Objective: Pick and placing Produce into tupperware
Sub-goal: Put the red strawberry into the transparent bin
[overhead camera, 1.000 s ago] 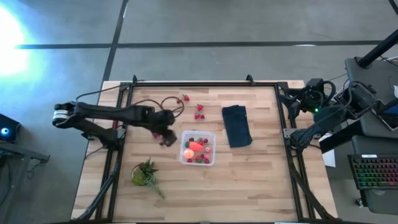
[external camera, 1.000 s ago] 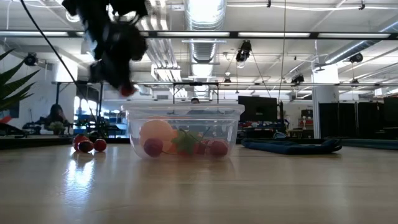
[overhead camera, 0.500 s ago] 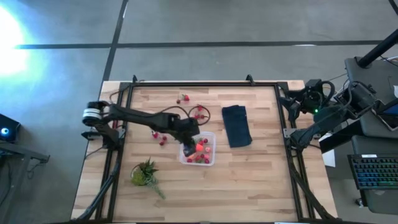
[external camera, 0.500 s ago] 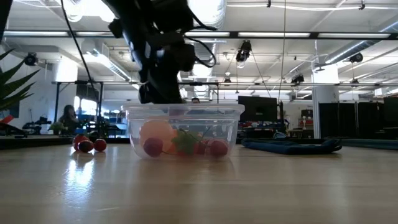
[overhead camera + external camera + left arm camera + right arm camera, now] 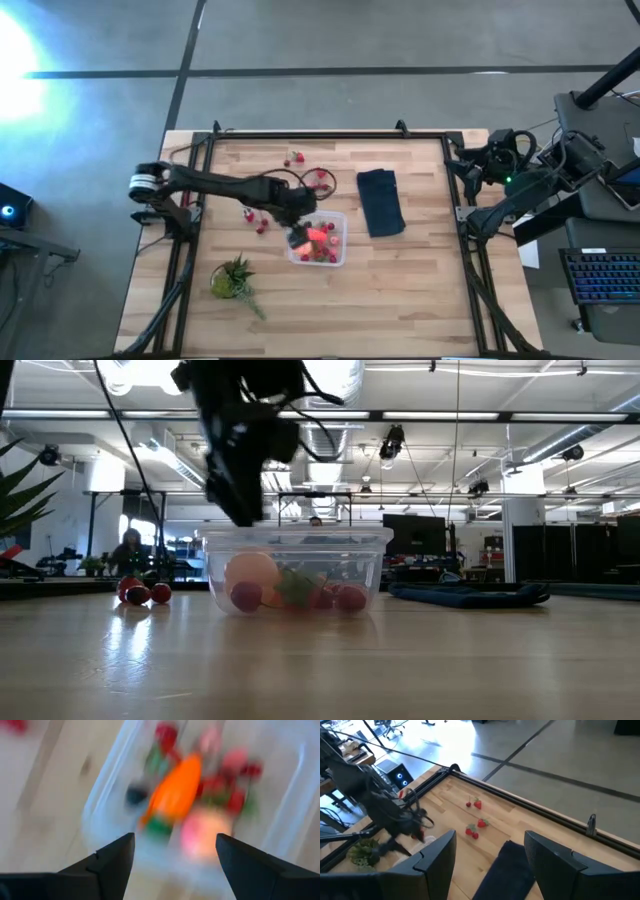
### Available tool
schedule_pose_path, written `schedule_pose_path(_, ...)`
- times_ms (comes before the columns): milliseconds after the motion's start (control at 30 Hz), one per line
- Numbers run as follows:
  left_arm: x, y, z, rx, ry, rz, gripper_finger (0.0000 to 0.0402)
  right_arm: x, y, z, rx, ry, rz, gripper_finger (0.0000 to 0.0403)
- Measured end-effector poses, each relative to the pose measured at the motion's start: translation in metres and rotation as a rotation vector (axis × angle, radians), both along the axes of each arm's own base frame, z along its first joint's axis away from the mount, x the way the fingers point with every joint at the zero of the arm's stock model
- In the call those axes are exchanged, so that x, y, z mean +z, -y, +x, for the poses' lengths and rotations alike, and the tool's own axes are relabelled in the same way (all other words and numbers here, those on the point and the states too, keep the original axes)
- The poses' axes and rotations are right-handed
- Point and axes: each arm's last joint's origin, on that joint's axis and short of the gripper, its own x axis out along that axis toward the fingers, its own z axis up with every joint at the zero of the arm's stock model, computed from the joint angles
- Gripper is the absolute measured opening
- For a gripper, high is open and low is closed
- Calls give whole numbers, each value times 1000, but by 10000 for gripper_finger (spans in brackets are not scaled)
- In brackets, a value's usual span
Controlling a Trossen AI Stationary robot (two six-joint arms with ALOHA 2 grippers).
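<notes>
The table point(image 5: 400, 290) is the biggest thing here, pale wood with a black frame. On it the tupperware point(image 5: 338, 256) sits a little left of centre, a clear, thin-walled box. I would judge it light and a bit slippery, liable to skate if knocked on its rim, so it is better left where it stands. Beside it lies a dark folded cloth point(image 5: 380, 202), and nearer the front left edge a green leafy bunch point(image 5: 233, 279).

Inside the box, the wrist view shows a long orange piece point(image 5: 175, 790), a round peach ball point(image 5: 204, 831) and a cluster of red berries point(image 5: 235, 800). More loose berries point(image 5: 320, 180) lie on the wood behind the box, and a few point(image 5: 255, 220) to its left. They look tiny and very light. Whether they are soft I cannot tell, but a gentle pinch across the widest part of the body seems safest, since the tapered end would likely squirt out.

The left hand point(image 5: 298, 236) hangs just above the box's left rim. Its fingers point(image 5: 110, 865) stand wide apart, with nothing between them, and they touch nothing that I can see.

The right hand point(image 5: 490, 852) waits far off at the table's right edge, raised, its fingers also spread and empty.
</notes>
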Motion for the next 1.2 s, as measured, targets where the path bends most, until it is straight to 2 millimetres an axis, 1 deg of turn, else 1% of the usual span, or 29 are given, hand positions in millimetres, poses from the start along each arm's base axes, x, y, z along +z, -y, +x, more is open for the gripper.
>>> schedule_pose_path(67, 14, 0, -20, -3, -105, 6, 266, 0, 0, 0, 4, -4, -6, 226)
schedule_pose_path(100, 22, 0, -32, 23, -168, 8, 267, 0, 0, 0, 5, -5, -7, 226)
schedule_pose_path(133, 29, -2, -41, 85, -227, 10, 267, 0, 0, 0, 5, -6, -9, 226)
schedule_pose_path(200, 41, -8, -60, 282, -316, -8, 267, 0, 0, 0, 4, -5, -11, 226)
schedule_pose_path(233, 44, -12, -69, 400, -363, -9, 267, 0, 0, 0, 1, -3, -16, 226)
schedule_pose_path(267, 45, -15, -76, 506, -382, 7, 267, 0, 0, 0, -4, 0, -24, 226)
schedule_pose_path(333, 43, -21, -89, 664, -382, 52, 267, 1, 1, 0, -10, 3, -36, 226)
schedule_pose_path(433, 30, -25, -98, 816, -373, 25, 267, 1, 1, 0, -13, 3, -54, 226)
schedule_pose_path(700, -31, -30, -105, 1031, -307, -48, 267, 0, -1, 3, -12, -10, -75, 226)
schedule_pose_path(800, -48, -34, -109, 1096, -290, -66, 267, 0, -1, 3, -11, -13, -79, 226)
schedule_pose_path(900, -58, -39, -117, 1170, -299, -44, 267, 0, -1, 3, -11, -12, -79, 226)
schedule_pose_path(1000, -62, -42, -121, 1200, -306, -22, 267, 0, -1, 3, -11, -12, -79, 226)
schedule_pose_path(1100, -63, -43, -121, 1206, -297, -10, 267, 0, -1, 3, -11, -13, -79, 226)
schedule_pose_path(1200, -69, -44, -120, 1209, -275, -2, 267, 0, -1, 3, -11, -12, -79, 226)
